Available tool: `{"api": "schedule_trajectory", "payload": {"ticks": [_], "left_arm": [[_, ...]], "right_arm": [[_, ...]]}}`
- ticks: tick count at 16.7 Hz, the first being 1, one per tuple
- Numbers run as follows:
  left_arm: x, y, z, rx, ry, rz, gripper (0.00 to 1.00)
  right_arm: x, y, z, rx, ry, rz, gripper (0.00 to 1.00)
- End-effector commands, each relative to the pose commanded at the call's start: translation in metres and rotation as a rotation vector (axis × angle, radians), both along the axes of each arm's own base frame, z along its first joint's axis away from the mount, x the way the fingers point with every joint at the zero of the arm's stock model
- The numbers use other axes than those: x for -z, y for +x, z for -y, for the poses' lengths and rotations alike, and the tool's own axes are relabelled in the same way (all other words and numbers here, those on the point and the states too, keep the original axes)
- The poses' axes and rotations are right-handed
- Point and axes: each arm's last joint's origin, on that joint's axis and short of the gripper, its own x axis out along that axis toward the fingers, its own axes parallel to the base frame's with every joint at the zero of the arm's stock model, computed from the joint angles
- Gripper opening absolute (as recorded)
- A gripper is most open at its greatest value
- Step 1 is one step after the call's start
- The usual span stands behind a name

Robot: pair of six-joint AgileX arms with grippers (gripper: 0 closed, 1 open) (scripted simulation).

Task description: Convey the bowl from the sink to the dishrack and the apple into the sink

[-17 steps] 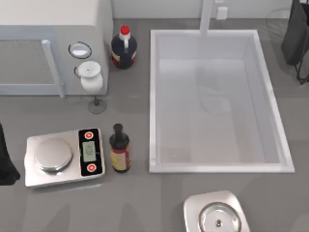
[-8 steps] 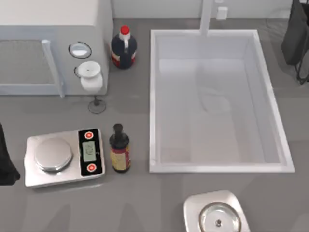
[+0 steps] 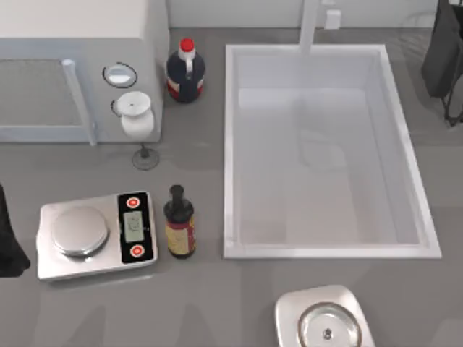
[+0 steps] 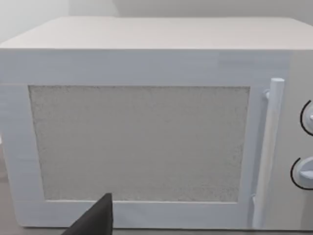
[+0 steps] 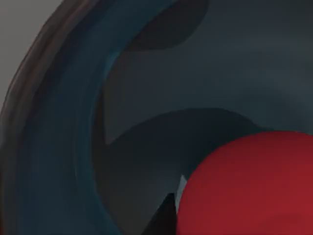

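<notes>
The white sink (image 3: 230,144) stands right of the table's middle with a bare basin and its faucet (image 3: 309,25) at the far rim. In the right wrist view the blue bowl (image 5: 63,122) with its reddish-brown rim is seen from very close, and the red apple (image 5: 249,186) bulges large in front of its inner wall. Whether the apple rests in the bowl or is held I cannot tell. My right arm (image 3: 443,58) is at the far right edge of the top view. My left arm (image 3: 9,242) stays parked at the left edge, facing the microwave (image 4: 146,122).
A microwave (image 3: 72,65) fills the far left. Beside it stand a dark jug with a red cap (image 3: 186,72), a white cup (image 3: 136,114) and a brown bottle (image 3: 179,224). A kitchen scale (image 3: 94,235) sits front left, a steel pan on a silver base (image 3: 325,322) front right.
</notes>
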Motion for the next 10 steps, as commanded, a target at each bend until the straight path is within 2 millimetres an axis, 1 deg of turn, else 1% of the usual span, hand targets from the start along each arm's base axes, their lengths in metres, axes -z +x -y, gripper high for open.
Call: {"api": "schedule_trajectory", "payload": {"ticks": [2, 7, 9, 10], "left_arm": [[0.0, 0.0, 0.0, 0.0, 0.0, 0.0, 1.0], [0.0, 0.0, 0.0, 0.0, 0.0, 0.0, 1.0], [0.0, 0.0, 0.0, 0.0, 0.0, 0.0, 1.0], [0.0, 0.0, 0.0, 0.0, 0.0, 0.0, 1.0]], "right_arm": [[-0.019, 0.002, 0.002, 0.004, 0.0, -0.002, 0.0], [-0.075, -0.002, 0.0, 0.004, 0.009, -0.02, 0.0], [-0.088, -0.003, -0.001, 0.002, 0.006, -0.008, 0.0], [-0.089, -0.003, -0.001, 0.002, 0.005, -0.007, 0.0]]}}
